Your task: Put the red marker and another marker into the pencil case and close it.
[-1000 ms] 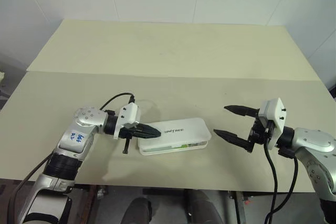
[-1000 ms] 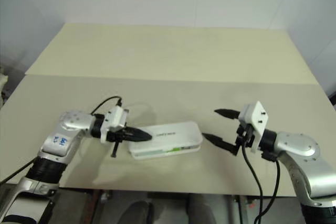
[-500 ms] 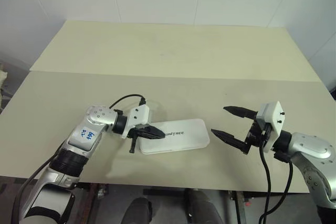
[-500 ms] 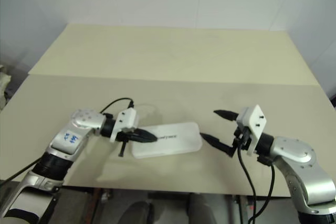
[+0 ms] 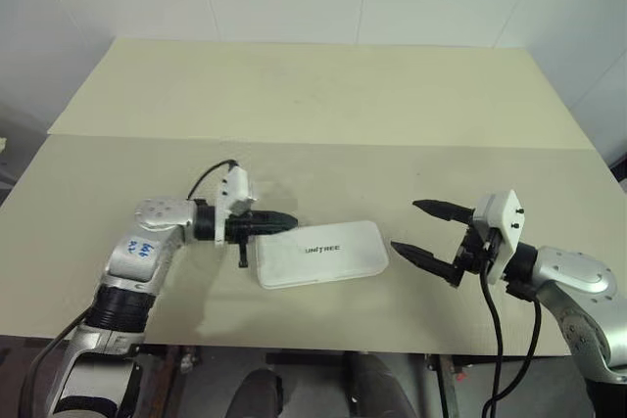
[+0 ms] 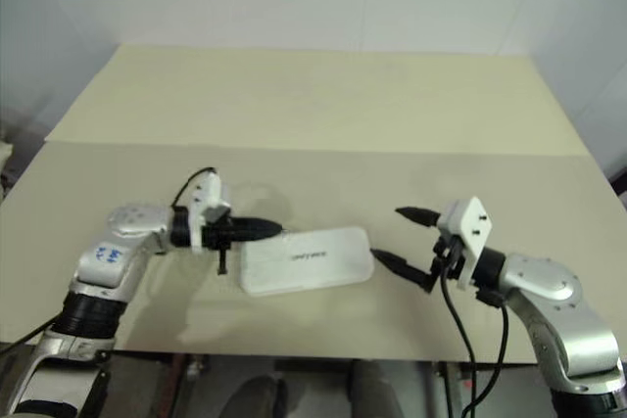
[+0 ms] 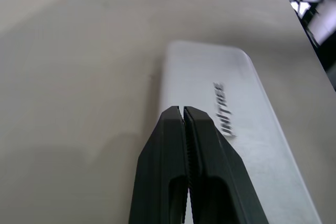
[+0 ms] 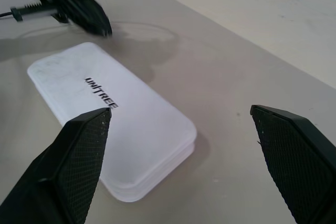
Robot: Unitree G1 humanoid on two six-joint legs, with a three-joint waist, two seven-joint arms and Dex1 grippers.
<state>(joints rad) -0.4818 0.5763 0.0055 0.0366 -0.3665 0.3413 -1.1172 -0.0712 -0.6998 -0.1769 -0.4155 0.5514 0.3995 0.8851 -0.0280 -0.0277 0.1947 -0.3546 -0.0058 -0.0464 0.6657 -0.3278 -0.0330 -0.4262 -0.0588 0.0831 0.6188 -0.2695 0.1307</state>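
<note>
The white pencil case [image 5: 318, 254] lies flat and closed near the table's front, its dark UNITREE lettering facing up. The red marker and the other marker are hidden. My left gripper [image 5: 292, 221] is shut with nothing between its fingers, hovering level just above the case's left end and pointing right. The left wrist view has those fingers [image 7: 181, 111] pressed together over the lid [image 7: 231, 93]. My right gripper [image 5: 406, 225] stands open a short way right of the case, pointing at it, apart from it. In the right wrist view the case [image 8: 121, 124] lies ahead of it.
The cream table [image 5: 313, 95] stretches far back, with a seam line across its middle. Its front edge runs close below the case. A black cable [image 5: 208, 179] loops off my left wrist. White walls stand behind.
The case's lid went from slightly ajar, with green showing in the gap, to fully shut. My left gripper then lifted off the lid and drew back left. The right gripper stayed put.
</note>
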